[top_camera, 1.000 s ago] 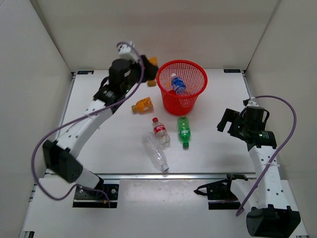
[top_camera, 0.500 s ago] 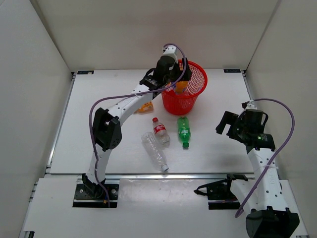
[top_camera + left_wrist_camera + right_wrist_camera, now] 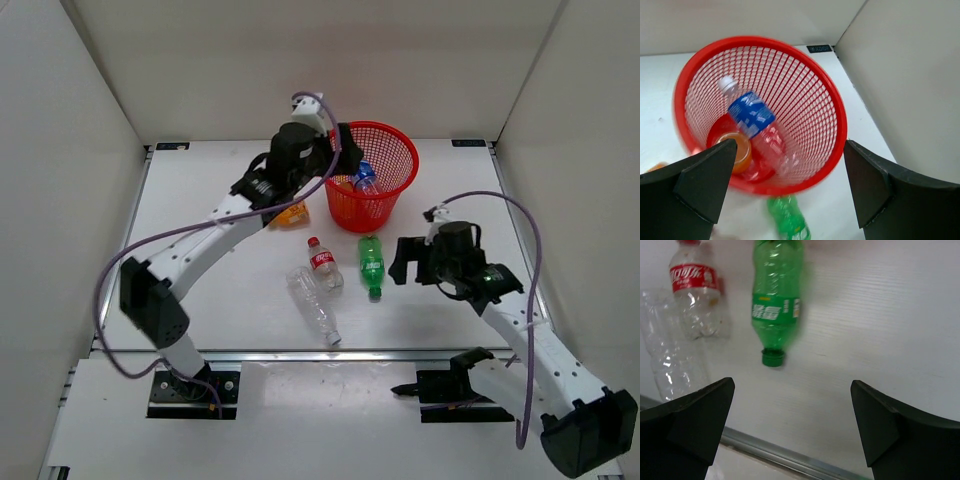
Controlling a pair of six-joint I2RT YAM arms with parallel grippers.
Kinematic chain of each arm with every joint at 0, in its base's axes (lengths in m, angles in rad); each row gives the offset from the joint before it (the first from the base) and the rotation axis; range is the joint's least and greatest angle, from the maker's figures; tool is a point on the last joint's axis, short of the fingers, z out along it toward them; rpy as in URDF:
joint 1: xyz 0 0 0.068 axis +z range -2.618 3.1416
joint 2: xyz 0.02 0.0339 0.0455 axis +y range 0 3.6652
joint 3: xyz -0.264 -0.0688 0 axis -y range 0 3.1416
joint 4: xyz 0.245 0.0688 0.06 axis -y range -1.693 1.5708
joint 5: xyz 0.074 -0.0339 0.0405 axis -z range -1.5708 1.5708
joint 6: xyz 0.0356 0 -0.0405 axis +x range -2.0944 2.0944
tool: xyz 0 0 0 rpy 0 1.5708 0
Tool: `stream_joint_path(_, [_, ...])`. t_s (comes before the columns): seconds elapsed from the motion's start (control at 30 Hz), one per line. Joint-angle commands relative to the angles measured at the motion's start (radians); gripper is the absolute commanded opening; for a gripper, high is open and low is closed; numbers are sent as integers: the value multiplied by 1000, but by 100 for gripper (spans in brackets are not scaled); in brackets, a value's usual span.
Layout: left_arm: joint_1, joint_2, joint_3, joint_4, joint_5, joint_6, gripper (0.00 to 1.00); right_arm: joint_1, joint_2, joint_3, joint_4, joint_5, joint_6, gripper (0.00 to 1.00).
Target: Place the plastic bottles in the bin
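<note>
Green bottle (image 3: 772, 305) lies ahead of the right claw (image 3: 792, 384), which is open and empty. A one-sided touch could, I think, roll it against the red-label bottle (image 3: 692, 290).

Top view: one bin (image 3: 395, 165) by the desk's (image 3: 200, 200) far edge. Four bottles lie outside, also the clear bottle (image 3: 315, 315) and an orange bottle (image 3: 290, 213).

Left wrist: the left claw (image 3: 790, 145), open and empty, over the bin. Two are inside, one blue-labelled bottle (image 3: 752, 115) and one orange.

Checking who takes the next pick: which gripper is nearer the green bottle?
Right. The right gripper is just beside the green bottle; the left gripper is at the bin.
</note>
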Motion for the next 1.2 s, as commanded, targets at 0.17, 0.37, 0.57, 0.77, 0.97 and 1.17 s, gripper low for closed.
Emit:
stream_joint_path(0.17, [51, -434, -505, -202, -69, -92, 99, 247, 189, -98, 363, 171, 97, 99])
stream_joint_path(0.37, [68, -696, -853, -311, 1, -218, 99, 270, 371, -121, 569, 247, 47, 99])
stream_joint_path(0.57, [109, -881, -1031, -368, 52, -303, 99, 275, 483, -147, 770, 254, 35, 97])
stream_joint_path(0.77, [142, -1037, -1119, -423, 86, -363, 98, 275, 586, -138, 824, 244, 24, 72])
stream_joint_path(0.97, [166, -1080, -1140, -453, 109, -375, 99, 318, 514, -156, 717, 343, 51, 29])
stream_joint_path(1.17, [182, -1071, -1136, -456, 111, -372, 99, 371, 214, -138, 366, 308, 85, 6])
